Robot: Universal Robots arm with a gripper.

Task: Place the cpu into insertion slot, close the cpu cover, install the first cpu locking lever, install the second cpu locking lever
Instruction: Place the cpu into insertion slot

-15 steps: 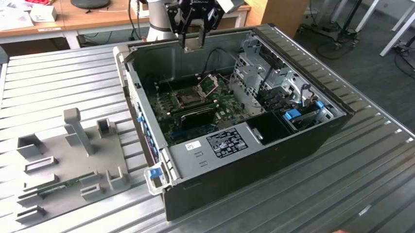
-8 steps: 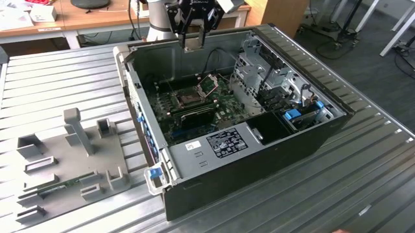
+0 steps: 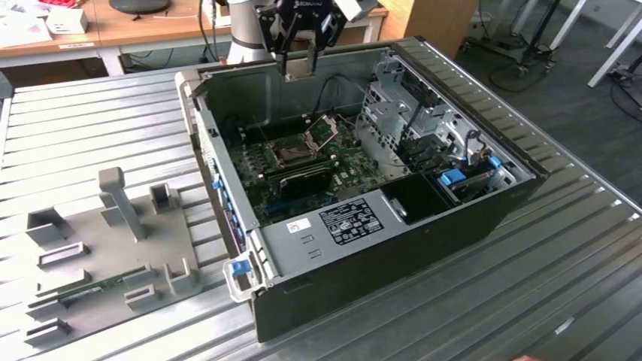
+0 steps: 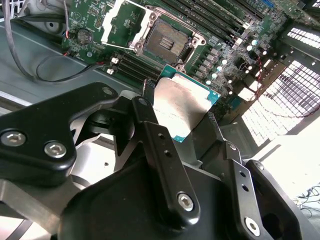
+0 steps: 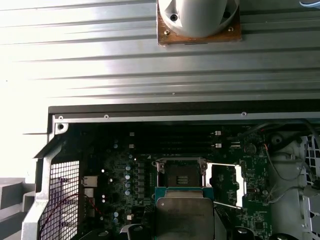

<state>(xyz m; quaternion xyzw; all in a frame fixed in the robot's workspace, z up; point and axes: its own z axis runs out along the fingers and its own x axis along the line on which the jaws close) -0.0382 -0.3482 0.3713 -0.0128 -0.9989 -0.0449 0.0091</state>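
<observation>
Exterior view: my gripper (image 3: pixel 298 68) hangs over the far rim of the open computer case (image 3: pixel 401 248), which lies on its side on the slatted metal table (image 3: pixel 561 248). The cpu (image 3: pixel 297 74) is pinched at the fingertips, high above the green board and well apart from the insertion slot (image 3: pixel 284 156). The cpu cover (image 3: pixel 323 129) stands tilted up beside the slot. A grey fixture tray (image 3: pixel 110 248) sits on the table to the exterior view's left of the case.

Second wrist view: my two black fingers (image 4: pixel 155 135) clamp the cpu (image 4: pixel 184 102) by opposite edges, its dull silver top facing the camera and its green border showing at the corners. Beyond it lies the insertion slot (image 4: pixel 170 42), dark, square and bare. The cpu cover (image 4: pixel 106 31) is swung back off it to one side, the board showing through its window. Long black memory sticks (image 4: pixel 215 15) run along the slot's far side.

First wrist view: the cpu (image 5: pixel 184 215) is in the foreground, just short of the open insertion slot (image 5: pixel 180 175). The cpu cover (image 5: pixel 242 182) lies folded away beside the slot. The arm's base (image 5: pixel 198 20) is bolted to the table past the case.
</observation>
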